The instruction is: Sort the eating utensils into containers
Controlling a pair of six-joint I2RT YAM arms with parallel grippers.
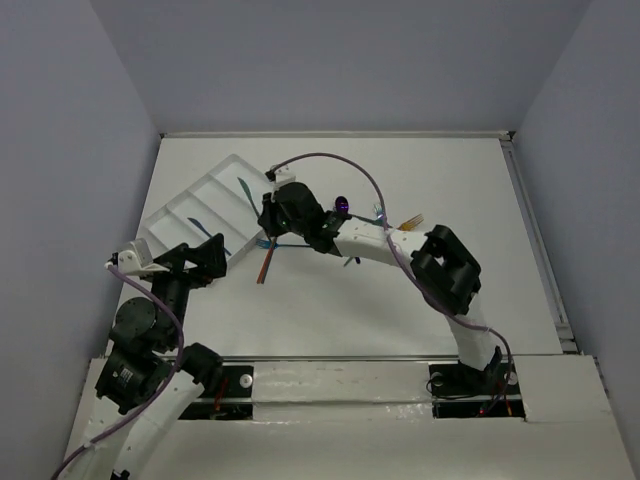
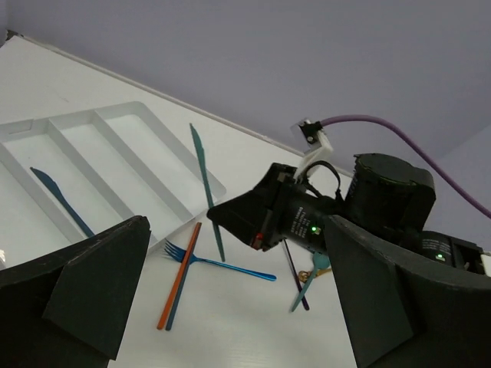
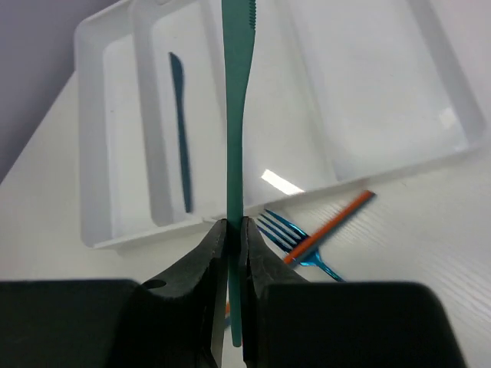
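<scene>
From above, my right gripper (image 1: 268,232) was clamped on the handle of the teal knife (image 1: 246,197), whose blade reached out over the right end of the white tray (image 1: 178,205). A blue knife (image 1: 208,233) lay inside the tray. My left gripper (image 1: 205,258) sat just beside the tray's near edge, holding nothing. An orange utensil (image 1: 265,262) lay on the table just below the right gripper.

Through my left wrist camera, the left gripper (image 2: 230,307) had its jaws spread wide with nothing between them. Beyond them the teal knife (image 2: 205,192) slanted up across the tray's (image 2: 115,153) near corner, held by the right gripper (image 2: 245,222). The blue knife (image 2: 61,203) rested in a long compartment. On the table a blue fork (image 2: 219,263) crossed the orange utensil (image 2: 180,276).

Through my right wrist camera, the right gripper (image 3: 234,238) was pinched tight on the teal knife (image 3: 236,138), its serrated tip pointing away over the tray (image 3: 368,92). I could not tell which compartment lay beneath it. The blue knife (image 3: 180,138) lay to its left, the blue fork (image 3: 288,234) and orange utensil (image 3: 337,218) outside the tray wall.
</scene>
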